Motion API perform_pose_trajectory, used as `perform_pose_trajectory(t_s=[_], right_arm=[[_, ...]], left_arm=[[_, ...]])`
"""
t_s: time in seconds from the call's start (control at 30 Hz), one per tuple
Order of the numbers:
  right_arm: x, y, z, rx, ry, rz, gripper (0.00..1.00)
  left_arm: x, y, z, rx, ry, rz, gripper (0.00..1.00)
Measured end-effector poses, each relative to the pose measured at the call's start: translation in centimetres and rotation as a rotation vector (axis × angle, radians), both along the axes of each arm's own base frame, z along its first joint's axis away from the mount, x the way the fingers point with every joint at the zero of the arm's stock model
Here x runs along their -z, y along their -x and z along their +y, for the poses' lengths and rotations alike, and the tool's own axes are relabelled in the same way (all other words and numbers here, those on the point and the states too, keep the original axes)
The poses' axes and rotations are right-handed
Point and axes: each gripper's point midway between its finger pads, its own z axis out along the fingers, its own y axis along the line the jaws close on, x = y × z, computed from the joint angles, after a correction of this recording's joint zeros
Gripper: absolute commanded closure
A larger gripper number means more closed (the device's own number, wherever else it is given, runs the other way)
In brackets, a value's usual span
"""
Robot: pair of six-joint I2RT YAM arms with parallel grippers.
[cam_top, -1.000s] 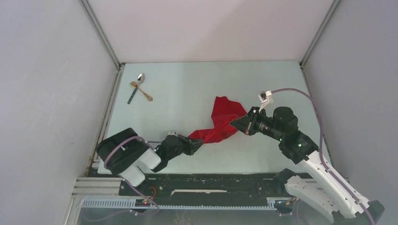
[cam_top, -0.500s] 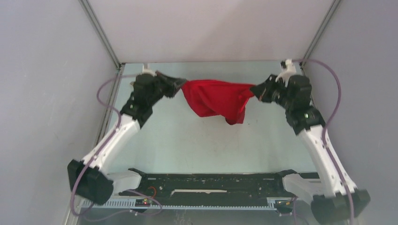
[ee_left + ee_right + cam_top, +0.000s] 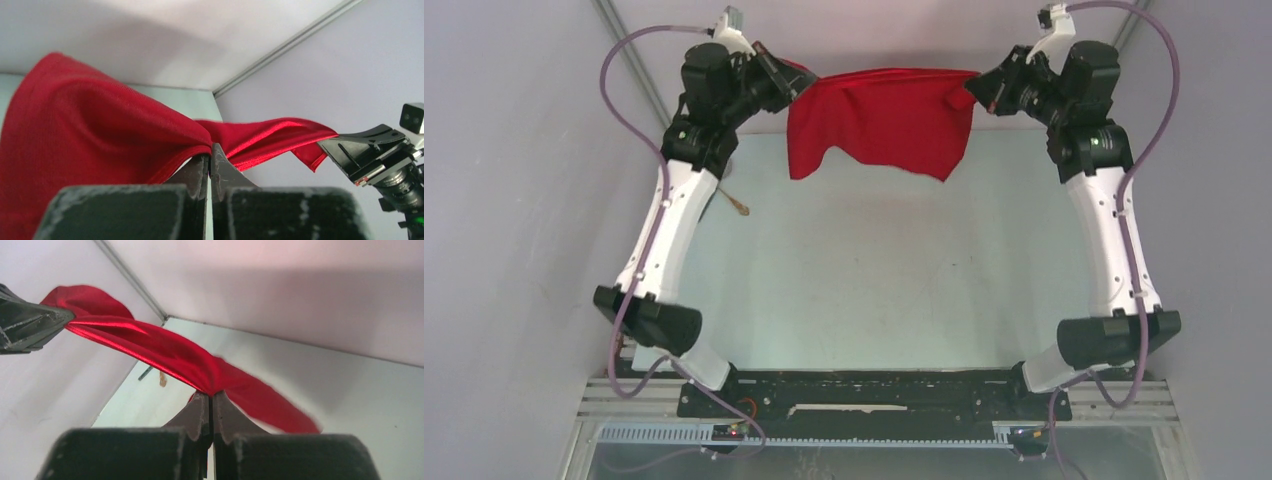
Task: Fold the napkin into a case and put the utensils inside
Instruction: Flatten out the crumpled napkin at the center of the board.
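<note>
One plain bright red square cloth napkin (image 3: 879, 120). Two white-and-black jointed robot arms, the left arm (image 3: 669, 215) and the right arm (image 3: 1109, 225), each with one black two-finger gripper: left gripper (image 3: 796, 80), right gripper (image 3: 973, 92). Two utensils partly show: one small gold-coloured fork (image 3: 739, 208) and one thin dark-handled piece (image 3: 145, 373). One pale green table (image 3: 874, 290).

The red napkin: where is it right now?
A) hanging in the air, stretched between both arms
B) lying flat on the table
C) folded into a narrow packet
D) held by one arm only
A: the napkin hangs spread out, its top edge pulled between the left jaws and the right jaws, each shut on the cloth.
</note>
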Motion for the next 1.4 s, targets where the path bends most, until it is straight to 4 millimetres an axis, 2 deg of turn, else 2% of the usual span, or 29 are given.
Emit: perform_pose_trajectory(t_s=[0.07,0.1,0.17,0.2,0.27,0.3,0.33,0.37,0.4,0.47,0.5,0.53,0.57,0.63,0.73,0.87,0.93,1.0,1.07,1.1,1.23,1.4], right_arm=[[0.7,1.8,0.6,-0.027,0.013,0.007,1.00],[2.4,3.4,0.8,-0.041,0.018,0.045,1.00],[4.6,5.1,1.6,-0.067,0.020,0.084,1.00],[7.0,6.5,2.1,-0.082,0.021,0.123,0.98],[13.6,10.5,3.8,-0.128,0.039,0.263,0.87],[17.2,12.6,4.9,-0.157,0.054,0.341,0.77],[20.8,15.1,5.9,-0.186,0.078,0.421,0.60],[24.5,17.8,6.7,-0.219,0.103,0.509,0.46],[27.4,20.0,7.2,-0.240,0.120,0.584,0.37],[33.0,25.2,7.5,-0.293,0.148,0.741,0.26],[35.1,27.2,7.0,-0.290,0.152,0.809,0.23],[36.6,28.4,6.3,-0.267,0.152,0.859,0.19],[37.6,29.1,5.5,-0.232,0.153,0.891,0.18],[37.8,28.8,4.4,-0.160,0.151,0.887,0.14],[36.8,26.2,2.5,-0.029,0.089,0.848,0.13],[36.7,22.5,0.1,0.134,-0.011,0.861,0.13],[37.4,21.1,-0.4,0.173,-0.029,0.889,0.15],[37.9,19.6,-0.5,0.196,-0.034,0.923,0.18],[38.1,17.5,-0.4,0.201,-0.045,0.929,0.29],[38.1,16.0,-0.3,0.197,-0.057,0.929,0.30],[38.2,10.3,0.0,0.178,-0.085,0.920,0.29],[39.2,2.4,0.3,0.160,-0.094,0.897,0.30]], left_arm=[[0.4,2.0,0.5,0.009,-0.015,-0.012,1.00],[1.6,3.3,0.8,0.012,-0.020,0.002,1.00],[4.3,5.3,1.3,0.018,-0.028,0.040,1.00],[7.1,6.7,1.8,0.012,-0.036,0.076,1.00],[12.5,9.2,2.8,-0.007,-0.052,0.171,1.00],[15.4,10.4,3.4,-0.027,-0.063,0.220,0.95],[18.7,11.9,4.2,-0.052,-0.073,0.284,0.88],[22.4,13.7,5.1,-0.077,-0.088,0.350,0.74],[25.5,15.4,5.8,-0.095,-0.100,0.412,0.54],[31.3,19.2,7.4,-0.141,-0.110,0.536,0.22],[33.9,21.1,8.0,-0.161,-0.099,0.597,0.11],[35.6,22.5,8.3,-0.168,-0.101,0.635,0.02],[37.4,24.0,8.8,-0.186,-0.091,0.684,0.00],[38.9,26.0,9.6,-0.218,-0.100,0.738,0.00],[38.1,26.8,10.8,-0.268,-0.117,0.730,0.00],[34.6,25.9,11.6,-0.304,-0.132,0.654,0.00],[33.9,25.5,11.4,-0.294,-0.137,0.649,0.00],[34.1,25.0,10.9,-0.276,-0.141,0.666,0.00],[34.5,24.6,10.3,-0.246,-0.143,0.686,0.00],[34.7,24.4,9.9,-0.228,-0.145,0.695,0.00],[34.9,23.9,8.7,-0.161,-0.135,0.704,0.00],[33.5,23.9,7.5,-0.093,-0.098,0.652,0.00]])
